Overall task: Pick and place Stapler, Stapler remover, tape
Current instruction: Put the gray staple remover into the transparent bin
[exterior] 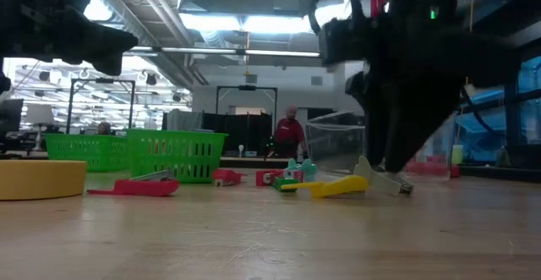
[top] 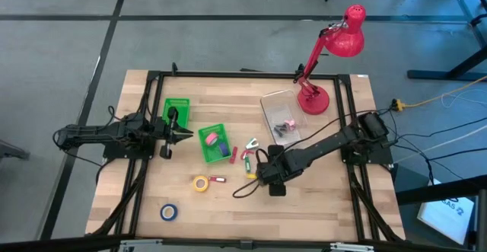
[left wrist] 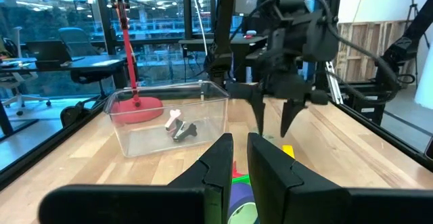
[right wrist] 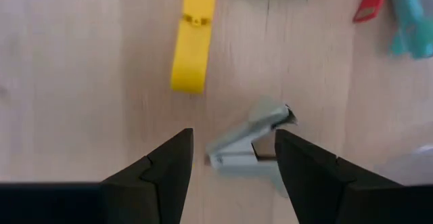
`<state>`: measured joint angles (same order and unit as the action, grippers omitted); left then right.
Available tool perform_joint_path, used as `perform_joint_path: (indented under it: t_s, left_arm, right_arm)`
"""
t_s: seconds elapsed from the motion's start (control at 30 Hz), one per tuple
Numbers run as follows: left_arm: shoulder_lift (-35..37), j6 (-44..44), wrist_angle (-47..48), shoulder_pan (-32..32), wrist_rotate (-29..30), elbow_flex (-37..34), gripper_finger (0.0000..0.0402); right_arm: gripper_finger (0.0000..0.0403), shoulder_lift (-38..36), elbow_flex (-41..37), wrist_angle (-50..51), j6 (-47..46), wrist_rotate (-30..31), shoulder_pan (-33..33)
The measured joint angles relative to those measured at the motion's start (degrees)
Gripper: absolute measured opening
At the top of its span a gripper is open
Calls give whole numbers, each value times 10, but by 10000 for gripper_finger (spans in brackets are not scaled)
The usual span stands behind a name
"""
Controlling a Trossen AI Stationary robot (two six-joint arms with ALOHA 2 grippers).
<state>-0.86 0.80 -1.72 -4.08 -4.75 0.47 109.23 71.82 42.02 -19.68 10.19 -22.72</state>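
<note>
- Wooden table [top: 319,206] under a dark frame fills the high view, with a red desk lamp [top: 335,50] and a clear plastic box [top: 280,116] at its far right part
- Two green bins sit toward the left: one [top: 176,111] just by the waiting left gripper [top: 183,134], whose fingers are pressed nearly together and carry nothing, the other [top: 214,144] holding pink and blue pieces
- Right gripper [right wrist: 233,158] hangs over the table's middle with its fingers spread wide on either side of a small grey staple remover [right wrist: 247,146], not yet touching it as far as I can tell
- To do this step well, I judge the gripper should come straight down so both fingers flank the remover's body evenly, then close slowly; the piece lies at a slant and could skid or twist out if one finger meets it first
- Yellow stapler [right wrist: 193,38] lies near, so keep the fingers off it
- Tape: a yellow roll [top: 200,183] left of the right gripper, a blue roll [top: 169,212] near the front edge, well apart
- Only the right wrist view shows the remover between the fingers; from above the arm hides it
- Low view alone shows a person in red far off in the room
</note>
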Motion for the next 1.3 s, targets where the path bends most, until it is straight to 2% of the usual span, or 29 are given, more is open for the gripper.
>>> perform_joint_path:
  t_s: [0.17, 0.43, 0.73, 1.1, 1.3]
  left_arm:
    - [0, 0, 0, 0, 0, 0, 42]
    - [0, 0, 0, 0, 0, 0, 42]
    - [0, 0, -1, 0, 0, 0, 42]
    - [0, 0, -1, 0, 0, 0, 42]
    - [0, 0, -1, 0, 0, 0, 42]
  right_arm:
    - [212, -1, -28, -45, -34, 35, -1]
    - [206, 0, -28, -40, -102, 36, 1]
    - [113, 0, -28, -36, -201, 37, -4]
    - [12, 0, -28, -31, -206, 38, -13]
    - [3, -1, -5, -27, -208, 11, -25]
